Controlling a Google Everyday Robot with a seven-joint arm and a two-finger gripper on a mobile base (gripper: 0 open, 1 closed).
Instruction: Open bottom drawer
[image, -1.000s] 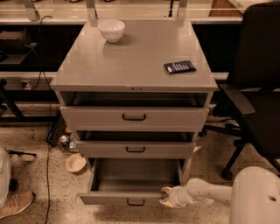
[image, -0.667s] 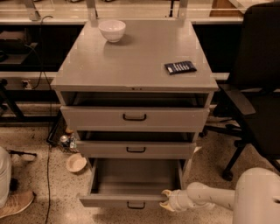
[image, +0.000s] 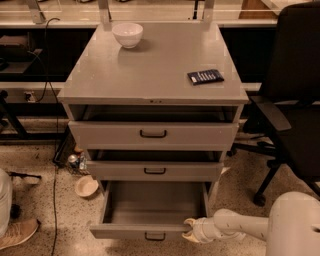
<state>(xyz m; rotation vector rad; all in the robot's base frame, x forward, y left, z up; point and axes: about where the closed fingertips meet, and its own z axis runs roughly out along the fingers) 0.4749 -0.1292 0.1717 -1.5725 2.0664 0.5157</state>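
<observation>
The bottom drawer (image: 150, 231) is the lowest of three grey drawers in the cabinet (image: 155, 75). It stands pulled well out, showing its plain grey inside, with a small dark loop handle (image: 155, 236) on its front. My gripper (image: 190, 230) is at the right end of that drawer's front edge, on a white arm coming in from the lower right. The middle drawer (image: 154, 171) and top drawer (image: 152, 134) stand slightly out.
A white bowl (image: 127, 34) and a dark flat packet (image: 205, 76) lie on the cabinet top. A black office chair (image: 292, 100) stands close on the right. On the floor at left are a small bowl (image: 86, 186), a can (image: 73, 160), cables and a shoe (image: 17, 234).
The bottom drawer has come a little further out toward the camera, and my gripper has moved forward with its right front edge.
</observation>
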